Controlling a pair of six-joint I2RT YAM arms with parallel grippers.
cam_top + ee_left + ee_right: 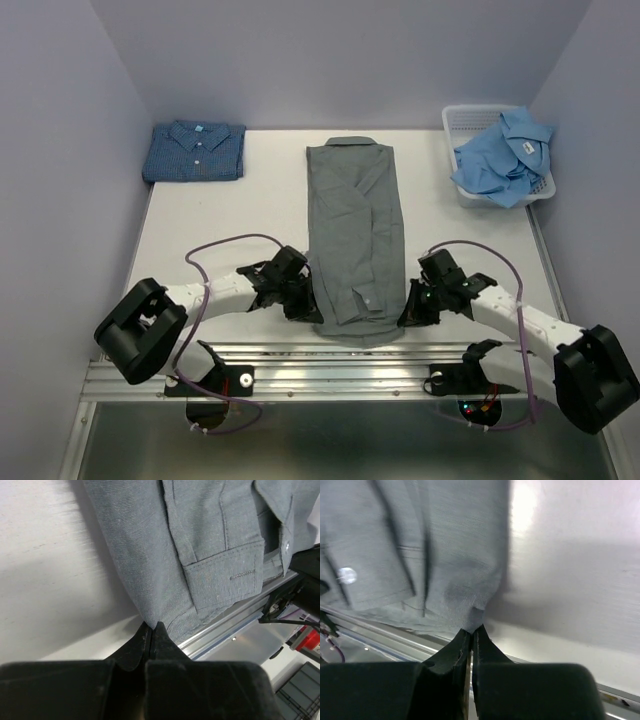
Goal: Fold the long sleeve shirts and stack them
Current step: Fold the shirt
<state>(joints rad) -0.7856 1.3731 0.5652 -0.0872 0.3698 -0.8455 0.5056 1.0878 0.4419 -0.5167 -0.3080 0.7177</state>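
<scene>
- left gripper (316,310) (152,626): fingers pressed together, no visible gap. The tips are pinched on the left edge of the grey shirt (355,235) (200,545), near its bottom hem.
- right gripper (405,318) (472,629): fingers also closed tight. A small pucker of grey cloth rises into the tips at the shirt's right bottom corner.
- Both grips sit low, at table (220,215) level, by the near edge. The metal rail (330,350) is just beyond the hem.
- The grey shirt lies flat as a long narrow strip down the table centre, collar at the far end, with sleeves folded in over the body. A cuff (225,577) lies on top near the hem, and one button (346,575) shows in the right wrist view.
- The hem end slightly overlaps the table's near edge.
- dark blue shirt (195,152): folded into a rectangle with the collar up, at the far left corner and well apart from the grey one.
- light blue shirt (503,155): crumpled in the white basket (460,120) at the far right, spilling over its rim.
</scene>
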